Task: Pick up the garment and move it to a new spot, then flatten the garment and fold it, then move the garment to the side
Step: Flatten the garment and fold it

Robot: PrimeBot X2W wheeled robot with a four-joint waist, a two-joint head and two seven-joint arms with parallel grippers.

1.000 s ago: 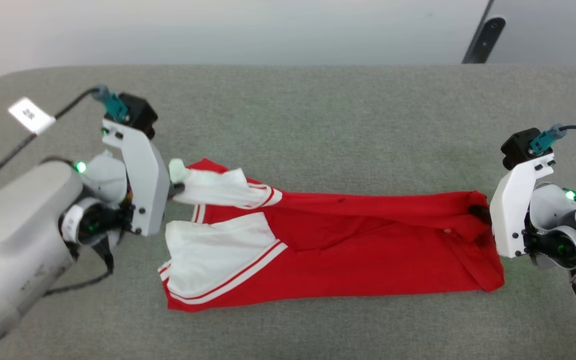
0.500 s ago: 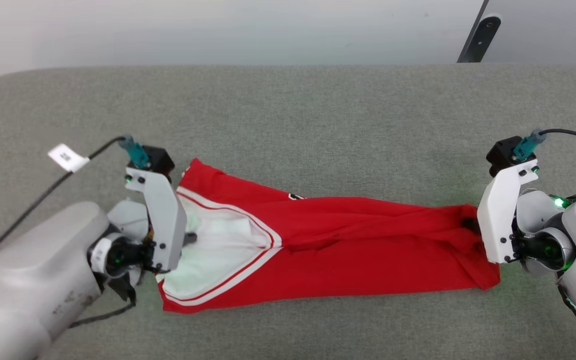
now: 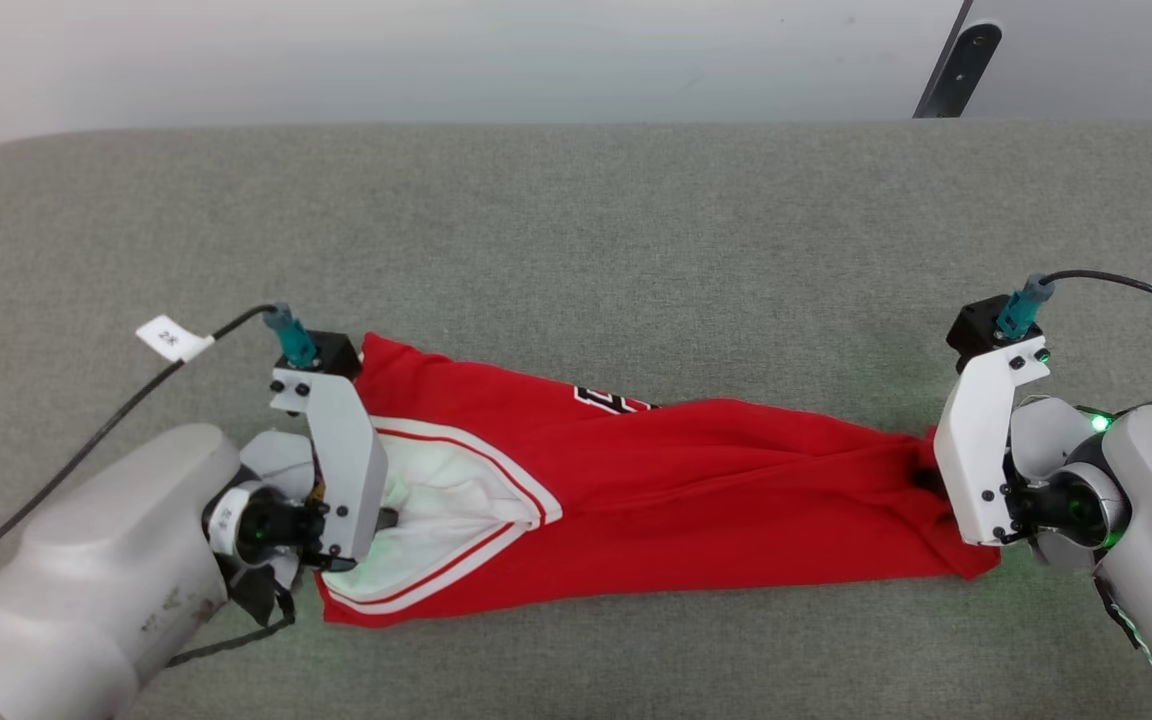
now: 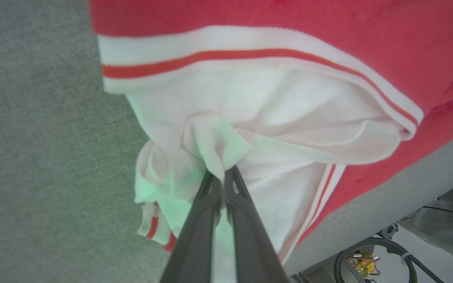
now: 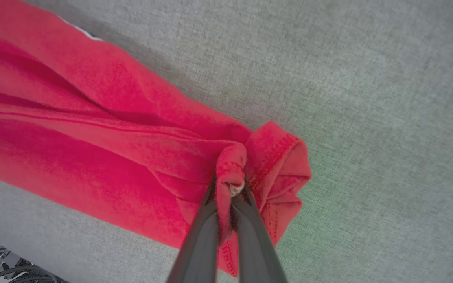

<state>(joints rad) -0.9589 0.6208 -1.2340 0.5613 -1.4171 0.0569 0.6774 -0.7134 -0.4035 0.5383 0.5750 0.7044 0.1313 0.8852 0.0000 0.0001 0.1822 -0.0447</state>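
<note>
Grey woven-fabric tabletop (image 3: pixel 576 230), pale wall (image 3: pixel 436 50) behind. Count: one garment, two grippers, two white cable tags (image 3: pixel 173 338). Red jersey T-shirt (image 3: pixel 736 510) lies stretched left to right across near half of tabletop, bunched lengthwise. White V-neck opening with white-and-red stripe trim at left end, red hem at right. Black-and-white chest lettering (image 3: pixel 614 402) mostly folded under, unreadable. Left gripper (image 4: pixel 222 179) pinched tight on white cloth at the neck opening. Right gripper (image 5: pixel 230 190) pinched tight on red hem. Left tag reads something like "2K".
</note>
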